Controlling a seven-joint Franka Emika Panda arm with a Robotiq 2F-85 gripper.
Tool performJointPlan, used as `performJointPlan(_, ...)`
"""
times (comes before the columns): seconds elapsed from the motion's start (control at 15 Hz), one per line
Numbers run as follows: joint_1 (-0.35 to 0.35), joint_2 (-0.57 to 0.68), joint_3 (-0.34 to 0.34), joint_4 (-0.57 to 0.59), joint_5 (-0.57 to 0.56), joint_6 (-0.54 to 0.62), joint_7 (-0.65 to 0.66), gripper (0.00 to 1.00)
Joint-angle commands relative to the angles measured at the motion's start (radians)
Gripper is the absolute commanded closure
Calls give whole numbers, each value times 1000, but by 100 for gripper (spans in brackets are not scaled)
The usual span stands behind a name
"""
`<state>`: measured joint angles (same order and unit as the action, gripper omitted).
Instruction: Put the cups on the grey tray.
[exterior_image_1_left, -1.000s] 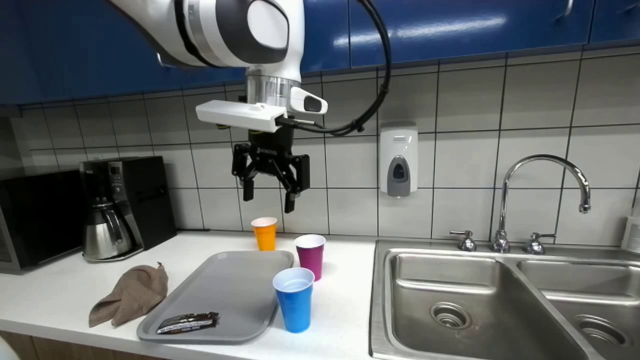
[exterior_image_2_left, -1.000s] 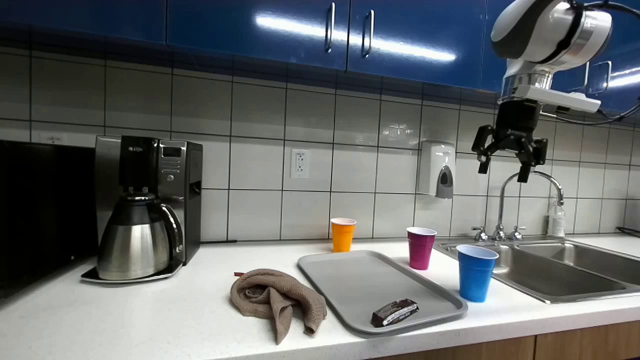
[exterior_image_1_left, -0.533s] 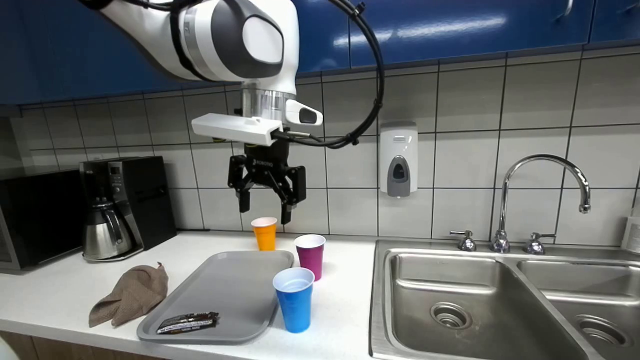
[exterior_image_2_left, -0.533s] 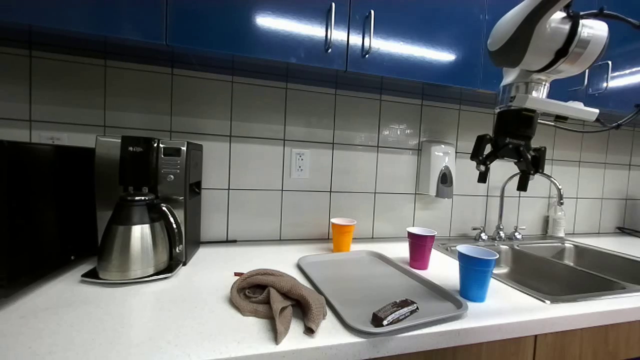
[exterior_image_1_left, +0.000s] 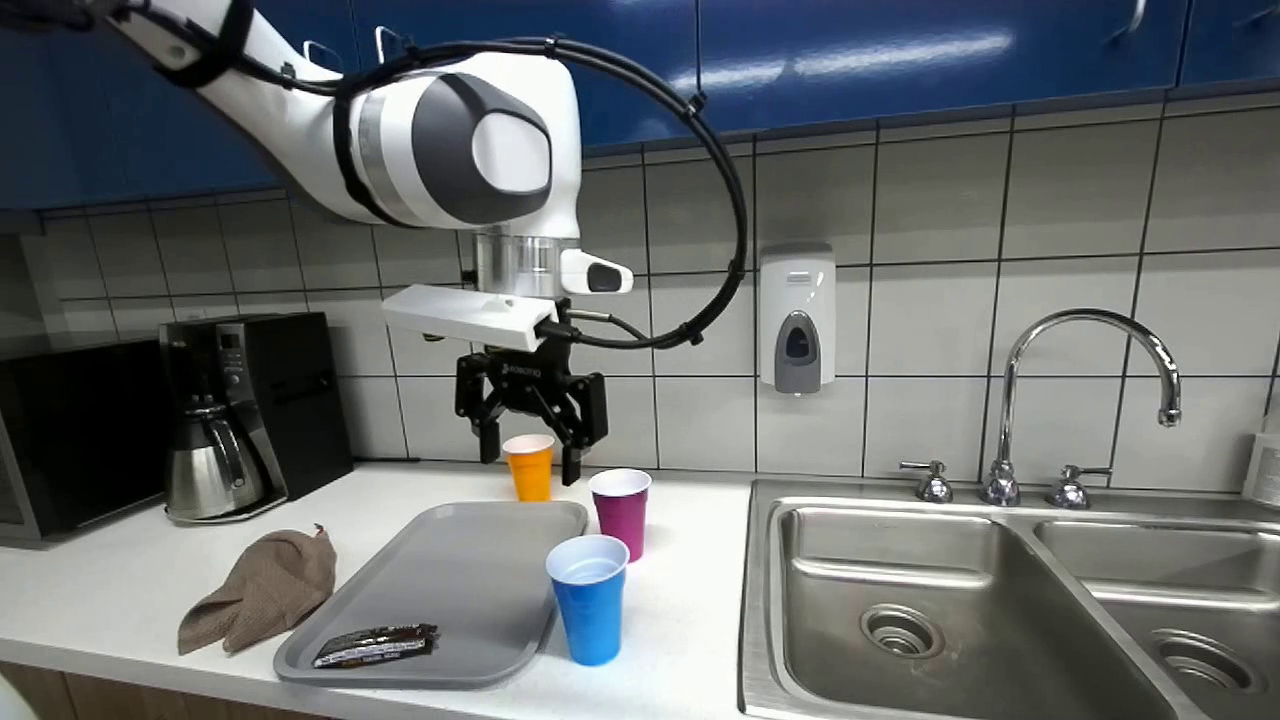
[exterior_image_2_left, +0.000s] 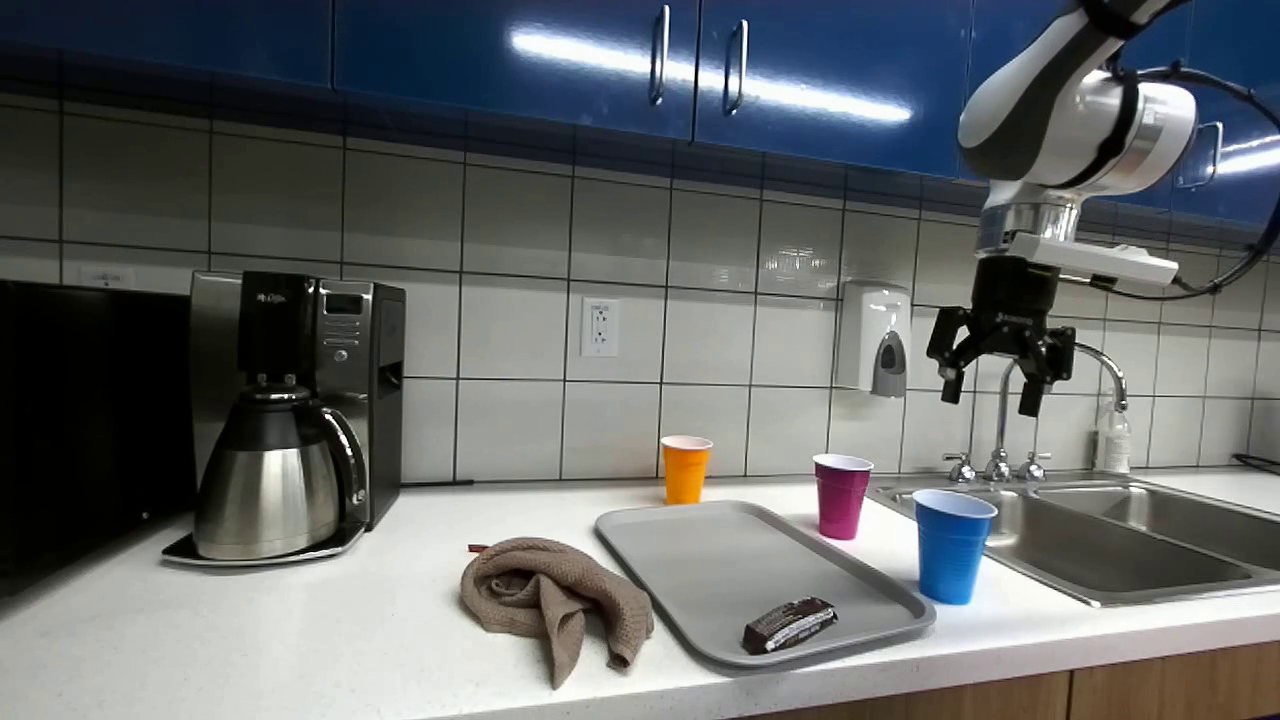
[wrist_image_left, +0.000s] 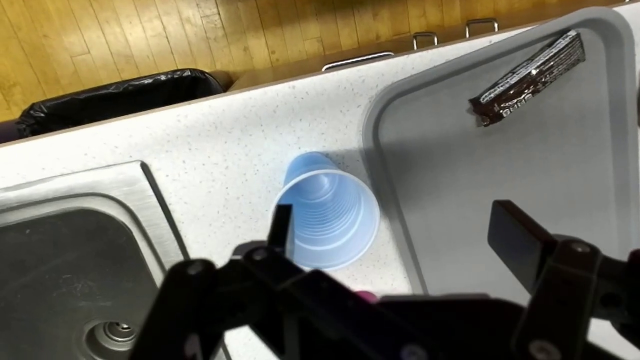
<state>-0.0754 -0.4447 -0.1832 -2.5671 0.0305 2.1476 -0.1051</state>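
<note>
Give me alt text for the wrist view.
An upright blue plastic cup stands on the speckled counter between steel sink and grey tray; a wrapped snack bar lies on the tray. The open claw hangs above, nothing in its grip.

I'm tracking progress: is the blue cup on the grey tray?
No, in the wrist view the blue cup stands on the counter, with a gap between its base and the grey tray.
</note>
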Motion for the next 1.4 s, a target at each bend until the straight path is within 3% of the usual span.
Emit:
performJointPlan(0.0, -21, 47, 36, -17, -25, 85, 29, 0)
performJointPlan(0.67, -16, 228, 57, -7, -42, 285, 58, 0)
performJointPlan(1.33, -10, 340, 85, -5, -62, 394, 100, 0)
